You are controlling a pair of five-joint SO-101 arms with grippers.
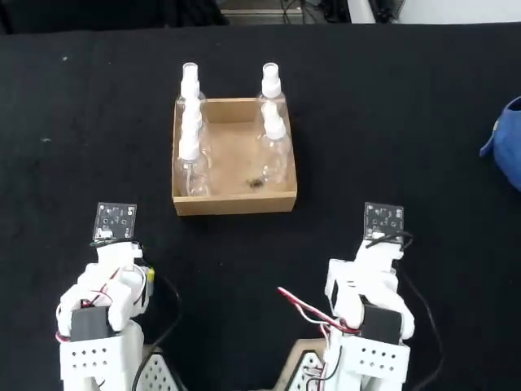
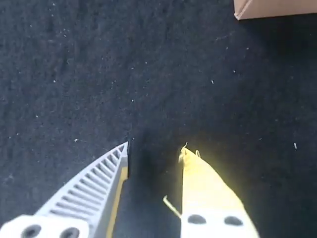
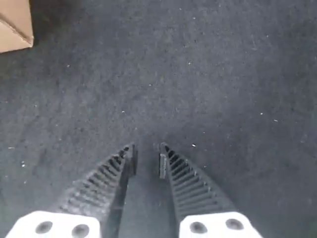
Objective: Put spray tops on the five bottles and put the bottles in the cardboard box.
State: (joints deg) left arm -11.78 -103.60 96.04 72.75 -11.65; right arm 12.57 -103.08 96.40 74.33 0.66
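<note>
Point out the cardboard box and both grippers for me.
cardboard box (image 1: pixel 234 201), high view, front outer wall.
left gripper (image 2: pixel 154 148), left wrist view, midway between its fingertips.
right gripper (image 3: pixel 147 148), right wrist view, midway between its fingertips.

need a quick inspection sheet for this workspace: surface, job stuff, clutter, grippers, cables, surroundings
surface: black cloth, dotted with light lint
job's things: cardboard box, open at the top; bottles with white spray tops standing in it, at least four, exact count hard to tell
clutter: dark speck on the box floor; blue thing at the cloth's edge
grippers: left gripper open, empty, over bare cloth; right gripper open by a narrow gap, empty
cables: red and white wires at the right arm; black cable by the left arm
surroundings: cords beyond the far edge
</note>
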